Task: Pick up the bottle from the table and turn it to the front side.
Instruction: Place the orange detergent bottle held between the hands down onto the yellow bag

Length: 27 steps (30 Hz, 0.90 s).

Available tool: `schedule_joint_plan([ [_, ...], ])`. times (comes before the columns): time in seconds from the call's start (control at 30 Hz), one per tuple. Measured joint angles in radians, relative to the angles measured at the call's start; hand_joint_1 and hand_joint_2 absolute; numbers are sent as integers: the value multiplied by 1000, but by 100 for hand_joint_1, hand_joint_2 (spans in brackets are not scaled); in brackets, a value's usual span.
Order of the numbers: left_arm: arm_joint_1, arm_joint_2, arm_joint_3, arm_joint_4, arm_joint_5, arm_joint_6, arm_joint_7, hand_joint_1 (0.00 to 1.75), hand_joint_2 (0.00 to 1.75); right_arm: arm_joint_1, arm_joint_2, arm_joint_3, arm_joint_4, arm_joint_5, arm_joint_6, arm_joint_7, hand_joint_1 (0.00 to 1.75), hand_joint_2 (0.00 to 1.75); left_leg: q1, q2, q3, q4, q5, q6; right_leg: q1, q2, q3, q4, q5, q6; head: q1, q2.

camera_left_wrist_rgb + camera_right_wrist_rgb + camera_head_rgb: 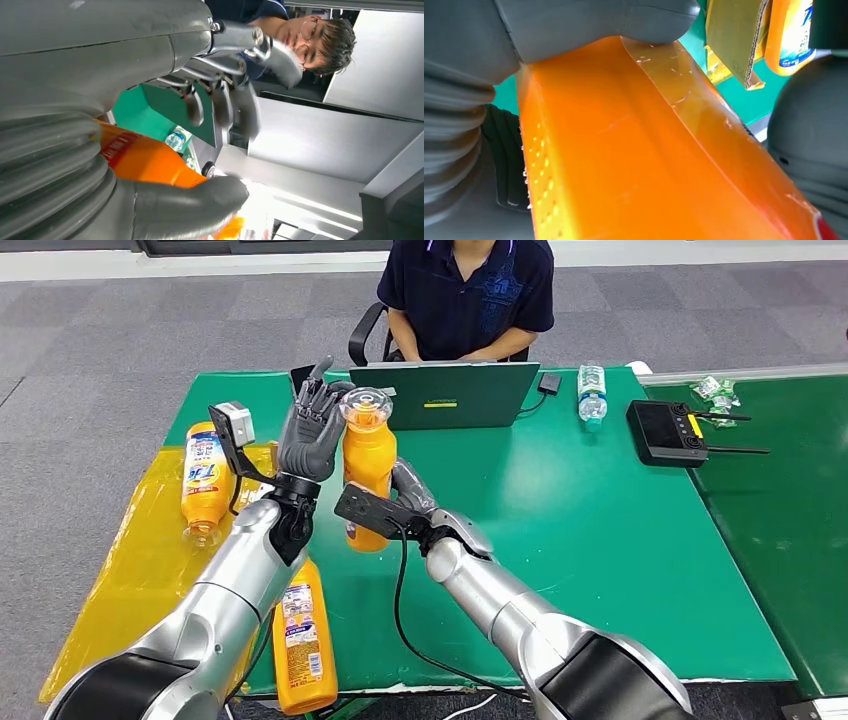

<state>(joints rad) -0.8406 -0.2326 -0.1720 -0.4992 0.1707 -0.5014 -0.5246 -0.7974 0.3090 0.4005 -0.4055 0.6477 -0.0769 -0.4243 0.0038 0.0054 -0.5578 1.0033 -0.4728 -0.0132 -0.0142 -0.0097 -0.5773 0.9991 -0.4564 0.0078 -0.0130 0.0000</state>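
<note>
An orange bottle (368,458) with a clear cap stands upright above the green table (600,540). My right hand (412,498) grips its lower body from the right; close up, the thumb (599,25) and fingers (809,135) press on the orange bottle (649,165). My left hand (313,430) is raised just left of the bottle, fingers partly curled. In the left wrist view its thumb (190,205) lies against the bottle (145,160), while the fingers (225,105) stay spread away from it.
Two more orange bottles lie flat: one (205,478) on the yellow sheet (130,570) at the left, one (303,640) by the front edge. A laptop (445,395), water bottle (592,395), black controller (665,432) and a seated person (465,290) are at the back.
</note>
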Motion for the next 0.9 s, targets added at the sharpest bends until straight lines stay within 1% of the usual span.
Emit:
schedule_joint_plan([
  [0.2, 2, 8, -1, 8, -8, 12, -1, 0, 175, -6, 0, 0, 0, 1, 0, 7, 175, 175, 0, 0, 0, 0, 0, 0, 0, 0, 0, 0, 0, 0, 0, 0],
  [0.9, 2, 9, -6, 15, -23, 17, -2, 0, 175, -7, 0, 0, 0, 3, 1, 13, 175, 175, 0, 0, 0, 0, 0, 0, 0, 0, 0, 0, 0, 0, 0, 0],
])
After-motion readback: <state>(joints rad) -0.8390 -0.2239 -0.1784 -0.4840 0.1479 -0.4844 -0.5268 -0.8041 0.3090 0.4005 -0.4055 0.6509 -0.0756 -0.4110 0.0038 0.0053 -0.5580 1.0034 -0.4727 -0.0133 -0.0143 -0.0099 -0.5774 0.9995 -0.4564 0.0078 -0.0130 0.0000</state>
